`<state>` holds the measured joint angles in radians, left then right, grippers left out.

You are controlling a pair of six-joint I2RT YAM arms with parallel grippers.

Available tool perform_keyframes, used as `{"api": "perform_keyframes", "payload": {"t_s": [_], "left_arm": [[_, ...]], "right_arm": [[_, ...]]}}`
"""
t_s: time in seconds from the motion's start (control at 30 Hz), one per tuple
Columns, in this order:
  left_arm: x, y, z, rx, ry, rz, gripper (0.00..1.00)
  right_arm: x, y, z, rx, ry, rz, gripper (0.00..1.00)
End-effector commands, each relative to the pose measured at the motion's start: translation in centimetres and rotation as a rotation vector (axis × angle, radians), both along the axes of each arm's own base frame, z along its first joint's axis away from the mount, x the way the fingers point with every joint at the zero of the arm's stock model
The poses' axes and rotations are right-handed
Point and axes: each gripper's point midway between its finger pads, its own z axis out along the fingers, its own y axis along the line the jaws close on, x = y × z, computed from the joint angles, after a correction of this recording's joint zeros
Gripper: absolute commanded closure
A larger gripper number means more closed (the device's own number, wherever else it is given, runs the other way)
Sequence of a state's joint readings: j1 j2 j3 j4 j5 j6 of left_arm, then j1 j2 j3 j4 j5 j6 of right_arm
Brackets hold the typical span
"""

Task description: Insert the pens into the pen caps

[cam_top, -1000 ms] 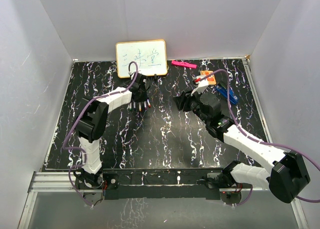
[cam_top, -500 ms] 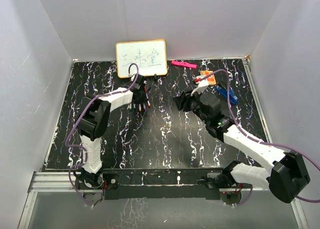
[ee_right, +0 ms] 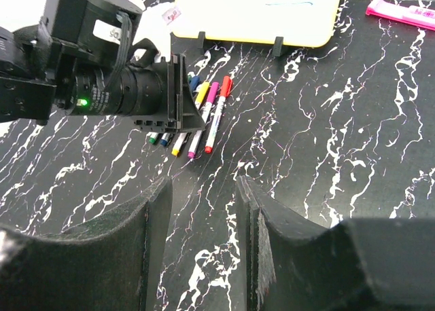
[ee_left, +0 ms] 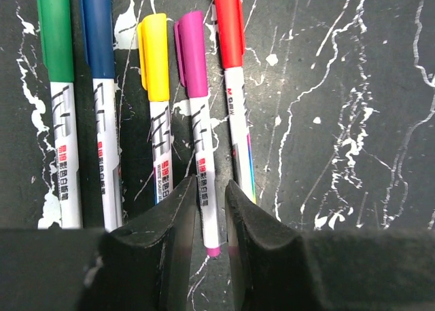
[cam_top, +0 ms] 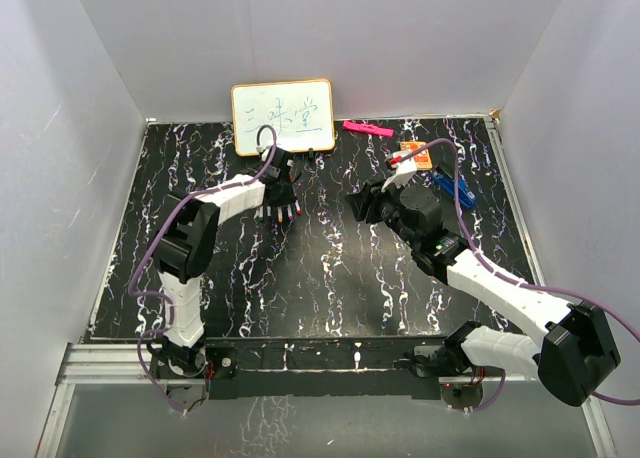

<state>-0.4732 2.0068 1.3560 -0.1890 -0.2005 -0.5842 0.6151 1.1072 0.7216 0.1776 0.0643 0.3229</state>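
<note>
While five pens (ee_left: 161,141) lie capped side by side on the table (ee_left: 353,87), the left gripper (ee_left: 210,185) straddles the tail of the pink pen (ee_left: 201,134), jaws narrowly parted, its body hiding other barrels' ends; the right gripper (ee_right: 204,189) hangs open, empty.

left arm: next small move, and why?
Probably lift the left gripper straight up off the pink pen. Its jaws stand apart around that pen's tail without pinching it, and all five pens lie in a row on the table with their caps on. The right gripper is open and empty, so nothing waits for capping.
</note>
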Motion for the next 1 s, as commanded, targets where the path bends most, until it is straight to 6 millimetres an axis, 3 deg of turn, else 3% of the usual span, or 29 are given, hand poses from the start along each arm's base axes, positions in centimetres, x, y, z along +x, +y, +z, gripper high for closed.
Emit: {"api": "perform_keyframes", "payload": {"t_s": [0.0,0.2,0.43,0.67,0.8,0.97], "left_arm": [[1.2,-0.4,7.1,-0.063,-0.137,-0.008,0.77],[0.4,-0.7,12.0,-0.136,-0.237,-0.045,0.75],[-1.8,1.6,15.5,-0.117,-0.362,-0.067,0.75],[-4.1,7.5,16.9,-0.038,-0.388,0.052,0.72],[-6.0,10.6,19.8,0.014,-0.457,0.137,0.68],[-8.8,14.3,22.5,0.089,-0.511,0.251,0.6]], "right_arm": [[0.0,0.2,1.1,0.033,-0.035,0.004,0.6],[0.3,-0.3,1.2,0.022,-0.041,-0.025,0.6],[1.4,-4.6,1.5,-0.037,-0.082,-0.235,0.6],[2.3,-11.9,2.4,-0.027,-0.083,-0.48,0.59],[2.3,-17.0,2.0,0.041,-0.048,-0.616,0.59],[1.1,-20.5,2.1,0.066,-0.045,-0.737,0.58]]}}
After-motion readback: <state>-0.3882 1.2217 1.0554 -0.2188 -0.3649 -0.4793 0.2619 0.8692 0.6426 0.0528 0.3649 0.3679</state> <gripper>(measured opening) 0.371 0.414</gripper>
